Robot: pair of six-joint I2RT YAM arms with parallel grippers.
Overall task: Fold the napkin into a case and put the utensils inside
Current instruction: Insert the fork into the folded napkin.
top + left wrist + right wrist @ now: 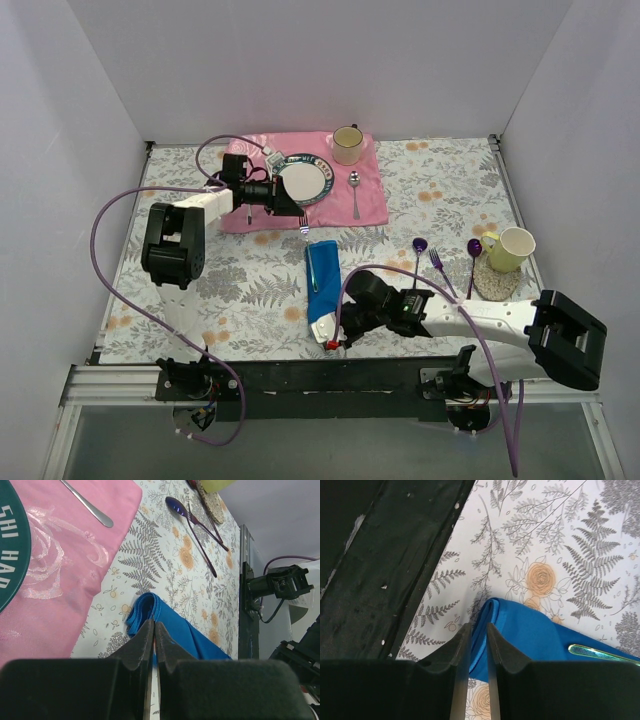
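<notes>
Top external up first: picks out the case [327,285], narrow and blue, laid lengthwise on the table [240,270], just below the pink placemat [372,208]. Spots one teal-sheened utensil [314,268] lying along it; tucked in or merely on top, cannot tell. Finds the right gripper [334,332] down at the near end. Over on right wrist, confirms it: fingers [461,655] set close, blue fold just beyond the tips, not yet pinched. Crosses to the left gripper [300,215] at the far end, by the placemat's edge. On left wrist, sees pads [142,645] pressed tight together, with the case's rounded end just beyond the tips. Counts three purple utensils [436,262] off to the right, near the yellow cup [514,248].
</notes>
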